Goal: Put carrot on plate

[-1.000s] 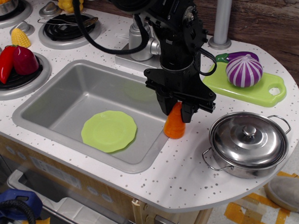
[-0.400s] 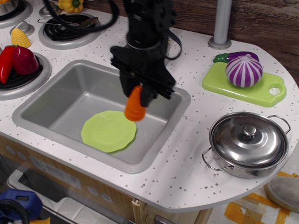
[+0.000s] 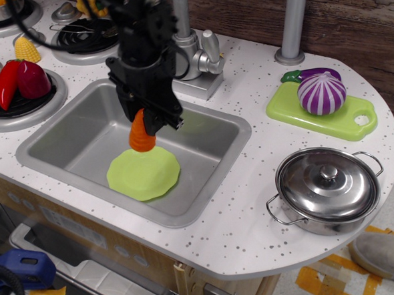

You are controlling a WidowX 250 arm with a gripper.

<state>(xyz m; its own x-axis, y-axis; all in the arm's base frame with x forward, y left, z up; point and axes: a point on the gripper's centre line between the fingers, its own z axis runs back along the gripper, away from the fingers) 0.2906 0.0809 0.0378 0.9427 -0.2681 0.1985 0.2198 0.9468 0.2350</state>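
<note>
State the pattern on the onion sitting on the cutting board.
Purple with white vertical stripes; the onion shows clearly in the observation.image view.

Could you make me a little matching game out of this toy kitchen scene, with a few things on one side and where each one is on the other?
Things:
1. carrot
2. plate
3. striped purple onion
4. steel pot

Places:
A. on the green cutting board
B. flat on the floor of the sink
C. on the counter, at the right near the front edge
D. held in the robot's fingers, above the plate

Pairs: 1-D, 2-B, 3-A, 4-C
</note>
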